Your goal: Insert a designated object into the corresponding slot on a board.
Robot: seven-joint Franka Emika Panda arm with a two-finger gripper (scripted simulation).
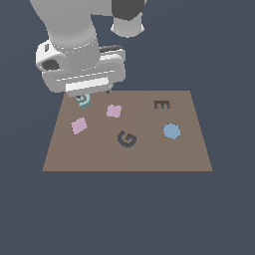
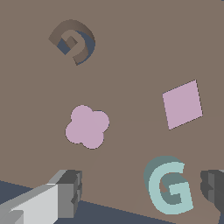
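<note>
**Lining up on the teal G**

Nearest the wrist camera, the hand (image 2: pixel 142 192) hangs with its fingers (image 2: pixel 68 192) apart, nothing held. The teal G (image 2: pixel 169 187) lies flat on the board (image 1: pixel 194 154) at its far corner on the exterior view's left, nearer 1 finger than the other. Centre the hand over the G before closing, so the piece is not nudged askew. Beyond lie the pink flower (image 2: pixel 87 127) and pink square (image 2: pixel 182 105); farthest, the G-shaped slot (image 2: pixel 72 40), well apart from the piece.

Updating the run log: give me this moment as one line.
phase: approach | pincer: open, above teal G, not closed | G slot: empty | board: flower, square, octagon lying flat
</note>
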